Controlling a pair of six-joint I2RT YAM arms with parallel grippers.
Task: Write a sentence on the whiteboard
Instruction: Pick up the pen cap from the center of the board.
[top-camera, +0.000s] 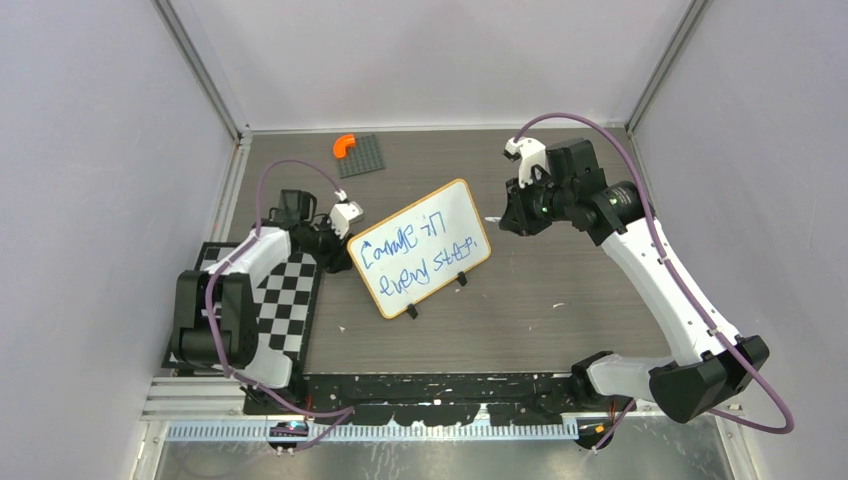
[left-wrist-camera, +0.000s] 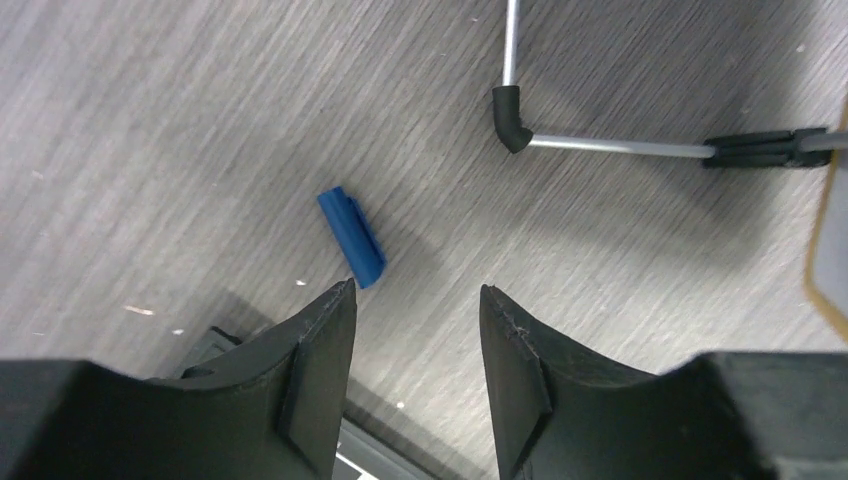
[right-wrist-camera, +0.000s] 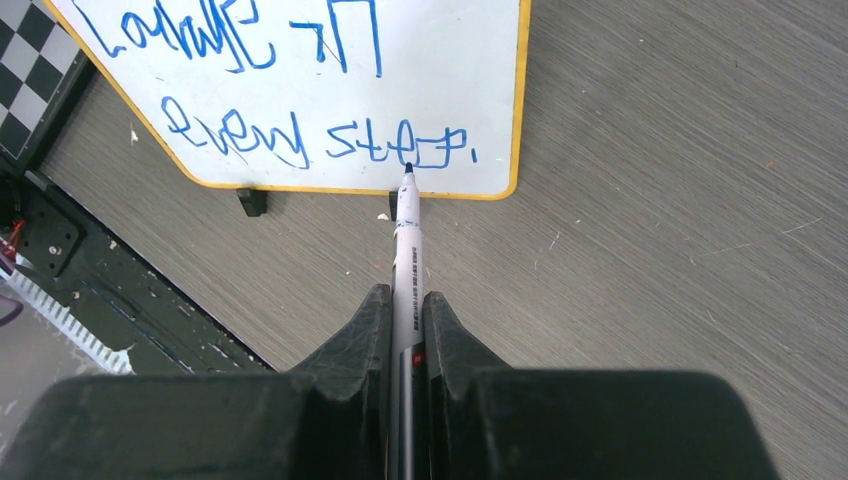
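Blue marker script covers the whiteboard (top-camera: 422, 248), which stands tilted on small black clip feet at the middle of the grey table (top-camera: 560, 300), turned at a slant between the two arms. The sentence (top-camera: 412, 255) runs in two slanted lines, roughly "Courage in every step", and a dot closes the second line. I therefore judge the writing finished, or all but finished. No gap shows in either line, though some letters are rough.

Just off the board's right edge, the right gripper (right-wrist-camera: 405, 305) is clamped tight on a white marker (right-wrist-camera: 407, 245). The marker is uncapped, and its dark tip is aimed at the last word, near the lower rim. Whether the tip touches the board I cannot tell; from overhead it looks slightly clear.

On the board's other side, the left gripper (left-wrist-camera: 415, 300) hangs low over the table, jaws apart and nothing between them. A blue cap (left-wrist-camera: 351, 236) lies on the table just beyond one finger. What seems left is tidying: capping the marker and setting it down.

Further out, a checkerboard mat (top-camera: 285, 300) lies under the left arm, and a dark studded plate (top-camera: 362, 155) sits at the far edge.
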